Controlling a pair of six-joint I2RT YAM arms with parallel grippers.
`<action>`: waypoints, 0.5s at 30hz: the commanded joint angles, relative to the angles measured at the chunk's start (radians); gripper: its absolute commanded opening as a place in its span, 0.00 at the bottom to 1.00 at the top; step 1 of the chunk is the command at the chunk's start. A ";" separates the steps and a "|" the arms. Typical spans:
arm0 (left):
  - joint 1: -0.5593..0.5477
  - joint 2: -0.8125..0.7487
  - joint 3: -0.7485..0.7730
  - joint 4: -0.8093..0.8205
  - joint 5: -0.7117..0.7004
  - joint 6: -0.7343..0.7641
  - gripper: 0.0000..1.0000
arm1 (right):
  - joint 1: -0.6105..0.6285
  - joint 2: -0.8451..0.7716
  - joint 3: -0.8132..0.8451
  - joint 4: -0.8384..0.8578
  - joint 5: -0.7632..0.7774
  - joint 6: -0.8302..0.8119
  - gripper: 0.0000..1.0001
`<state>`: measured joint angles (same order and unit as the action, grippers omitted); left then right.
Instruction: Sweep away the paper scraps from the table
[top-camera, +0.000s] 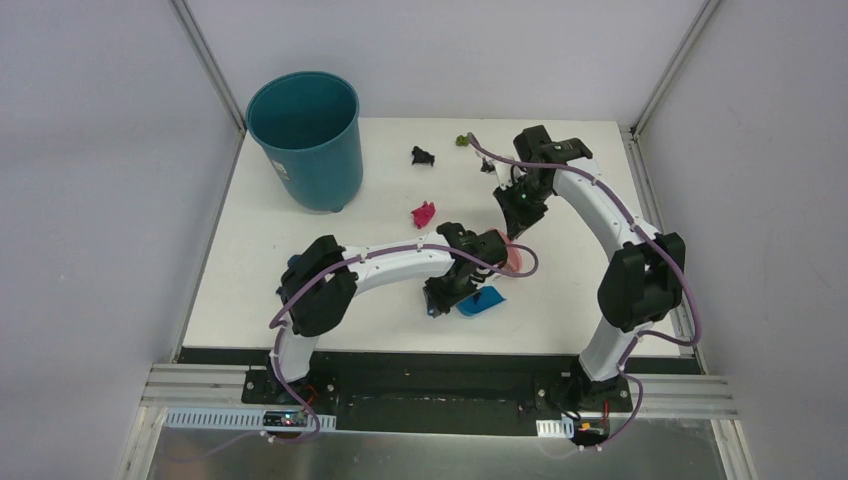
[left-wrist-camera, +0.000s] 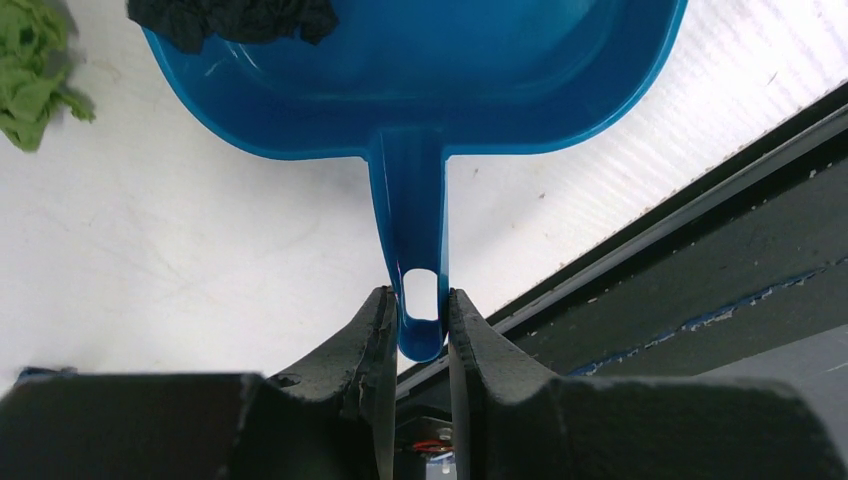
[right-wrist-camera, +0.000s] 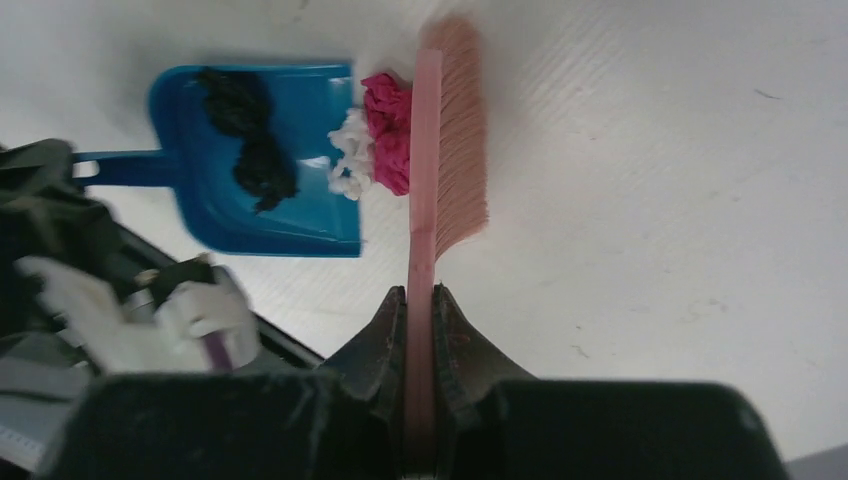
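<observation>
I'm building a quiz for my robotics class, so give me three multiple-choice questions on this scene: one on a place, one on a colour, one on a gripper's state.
1. Where is the black scrap nearest the brush? A) on the floor B) inside the blue dustpan C) on a shelf
2. What colours are the two scraps between brush and dustpan? A) white and magenta B) yellow and orange C) both grey
3. The right gripper is: A) open, empty B) shut on the dustpan C) shut on the brush
Answers: B, it lies on the pan's floor; A, both sit at the pan's mouth against the brush; C, it clamps the pink handle.
</observation>
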<state>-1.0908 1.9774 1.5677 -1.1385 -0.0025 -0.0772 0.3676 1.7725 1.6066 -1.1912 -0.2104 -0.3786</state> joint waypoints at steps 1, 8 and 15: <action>0.011 0.028 0.053 0.031 0.030 0.030 0.00 | 0.023 -0.056 -0.040 -0.100 -0.221 0.061 0.00; 0.011 0.010 0.039 0.058 0.012 0.023 0.00 | 0.033 -0.106 -0.098 -0.132 -0.272 0.066 0.00; 0.010 -0.086 -0.067 0.113 0.007 0.003 0.00 | 0.020 -0.159 -0.101 -0.089 -0.094 0.085 0.00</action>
<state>-1.0866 1.9919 1.5558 -1.1046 0.0086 -0.0589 0.3851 1.6802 1.5089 -1.2549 -0.3691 -0.3290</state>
